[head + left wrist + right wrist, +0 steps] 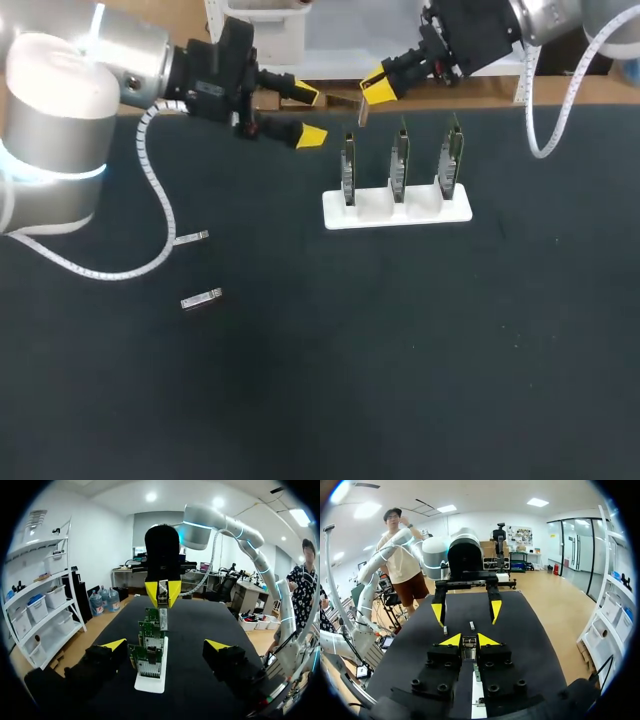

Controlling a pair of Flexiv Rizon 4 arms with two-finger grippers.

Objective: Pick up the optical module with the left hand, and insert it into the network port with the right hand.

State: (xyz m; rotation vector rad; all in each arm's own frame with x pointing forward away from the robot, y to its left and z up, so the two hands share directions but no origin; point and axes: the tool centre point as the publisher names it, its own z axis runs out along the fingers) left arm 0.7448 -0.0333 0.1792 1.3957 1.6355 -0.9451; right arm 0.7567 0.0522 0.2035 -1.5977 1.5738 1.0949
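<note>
**Right gripper (377, 88) clamps one module (362, 110); left gripper (310, 116) spread open**

I count three modules: that one, held close over three boards (399, 162) in one white stand (385, 212), and two spare modules (201, 299) lying well back from my left gripper. Only the head and right wrist views catch the spares. Black table (400, 350).

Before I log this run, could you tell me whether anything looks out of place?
Nothing looks damaged. The far module and near module lie loose, at slight angles, left of the rack, whose boards stand upright. The right gripper holds a third module.
</note>
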